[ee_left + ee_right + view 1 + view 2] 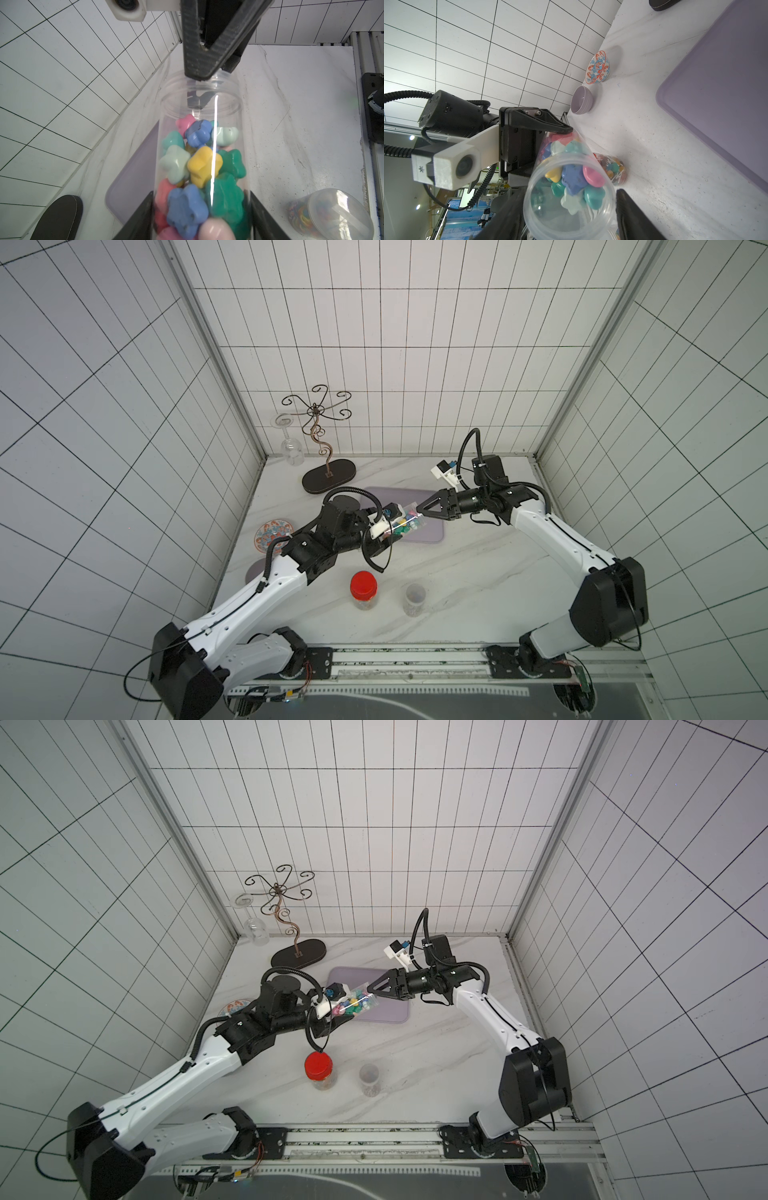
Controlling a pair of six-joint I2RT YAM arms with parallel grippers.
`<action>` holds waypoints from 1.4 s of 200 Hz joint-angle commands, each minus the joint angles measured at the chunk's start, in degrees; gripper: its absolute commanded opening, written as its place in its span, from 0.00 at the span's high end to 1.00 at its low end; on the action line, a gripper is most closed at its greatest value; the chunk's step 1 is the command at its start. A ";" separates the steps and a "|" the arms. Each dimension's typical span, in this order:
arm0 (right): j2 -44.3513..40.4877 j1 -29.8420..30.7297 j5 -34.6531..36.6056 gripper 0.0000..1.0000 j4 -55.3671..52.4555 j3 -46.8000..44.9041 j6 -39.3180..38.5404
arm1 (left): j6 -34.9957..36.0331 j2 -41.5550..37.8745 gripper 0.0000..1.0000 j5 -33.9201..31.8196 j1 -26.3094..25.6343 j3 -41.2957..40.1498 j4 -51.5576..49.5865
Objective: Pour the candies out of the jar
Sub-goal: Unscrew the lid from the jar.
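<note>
The marble desk (478, 572) fills the lower middle of both top views. The left arm reaches in from the lower left. Its left fingers (141, 216) clamp the base end of a clear, open-mouthed jar (409, 520). The jar is held off the desk at frame centre, on its side, mouth pointing right.

The right arm reaches in from the lower right. The right fingers (633, 212) stand apart astride the jar's mouth, one just beside the rim, gripping nothing.

A lilac tray (432, 533) lies under the jar's mouth. Up and left of it stands a wire stand (328, 479) with an upturned glass (291, 448) at its left. Below centre stand a red-lidded jar (363, 585) and a smaller tub (415, 597). A patterned bowl (598, 68) and a lilac bowl (581, 102) sit at the desk's left edge.

The candies (204, 164) are chunky stars in blue, yellow, green, pink and mint. All are inside the held jar, piled toward its base.
</note>
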 commanded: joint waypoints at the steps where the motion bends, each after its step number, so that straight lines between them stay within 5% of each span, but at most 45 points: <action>1: -0.29 0.59 -2.37 0.37 2.82 5.83 -0.22 | 0.00 -0.09 0.59 1.34 -0.27 0.87 3.41; 87: -2.22 0.52 -6.08 0.42 6.27 1.94 -2.94 | -3.72 0.03 0.60 5.05 0.20 0.28 6.89; 206: -9.56 0.42 -14.48 0.43 13.12 -7.09 -17.07 | -13.66 1.01 0.59 24.16 8.84 0.70 14.30; 280: -11.11 -0.32 -20.99 0.45 14.49 -9.63 -23.90 | -15.41 0.84 0.59 28.91 10.53 0.69 14.67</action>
